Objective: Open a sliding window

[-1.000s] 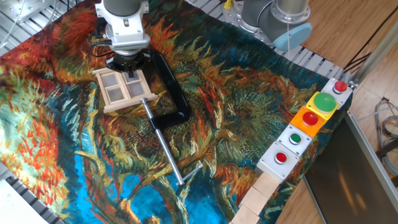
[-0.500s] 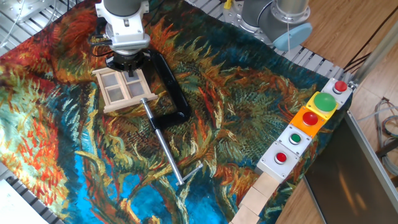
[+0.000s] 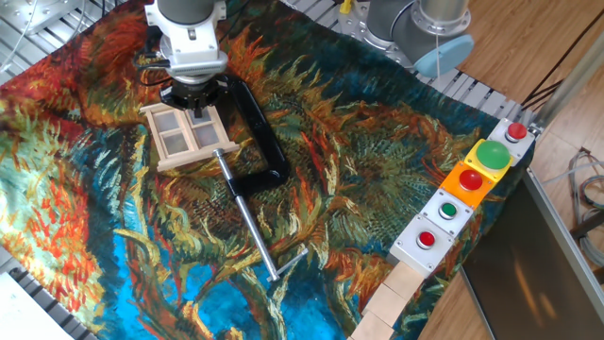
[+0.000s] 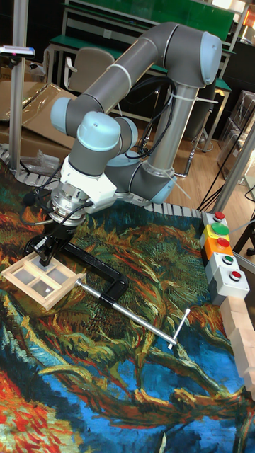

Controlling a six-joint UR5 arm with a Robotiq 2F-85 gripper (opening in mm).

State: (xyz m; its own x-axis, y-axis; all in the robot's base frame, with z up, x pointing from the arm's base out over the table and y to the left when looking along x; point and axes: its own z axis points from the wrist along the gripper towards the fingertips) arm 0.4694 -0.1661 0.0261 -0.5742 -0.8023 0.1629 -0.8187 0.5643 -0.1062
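The sliding window (image 3: 189, 136) is a small light-wood frame with four translucent panes, lying flat on the patterned cloth at the upper left. It also shows at the left of the tall fixed view, the sliding window (image 4: 39, 277). My gripper (image 3: 199, 112) points straight down over the window's far edge, its dark fingertips meeting the far right pane by the middle bar. In the tall fixed view the gripper (image 4: 48, 256) ends in one narrow dark tip, fingers together, with nothing held between them. The wrist hides the window's far rim.
A black C-clamp (image 3: 261, 132) with a long metal screw rod (image 3: 251, 219) lies just right of the window and holds its corner. A row of button boxes (image 3: 467, 183) and wooden blocks (image 3: 392, 300) lines the right edge. The arm's base (image 3: 415, 28) stands at the back.
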